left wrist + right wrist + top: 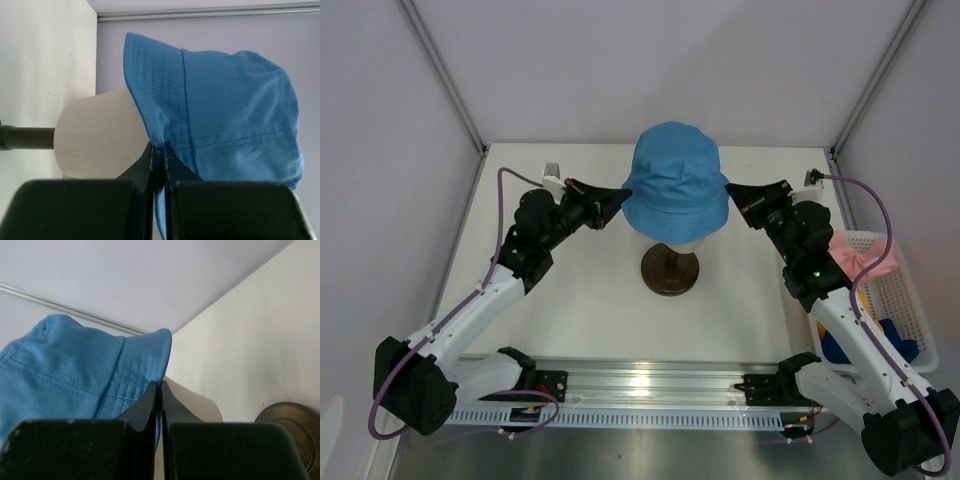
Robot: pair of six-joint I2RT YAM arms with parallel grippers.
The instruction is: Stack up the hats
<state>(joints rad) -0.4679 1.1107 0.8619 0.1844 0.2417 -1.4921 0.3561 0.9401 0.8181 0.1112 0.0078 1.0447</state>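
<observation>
A light blue hat (674, 180) sits over the cream head form (678, 243) on its dark round base (670, 271) at the table's middle. My left gripper (623, 194) is shut on the hat's left brim; in the left wrist view the blue brim (161, 137) is pinched between the black fingers (144, 162). My right gripper (730, 190) is shut on the hat's right brim, the fabric (145, 370) clamped at its tips (160, 387). A pink hat (860, 252), a yellow-orange one (863, 300) and a navy one (880, 340) lie in the basket at right.
A white mesh basket (910, 300) stands at the table's right edge beside the right arm. A small grey bracket (552, 170) sits at the back left. Frame posts rise at both back corners. The rail (640, 385) runs along the near edge.
</observation>
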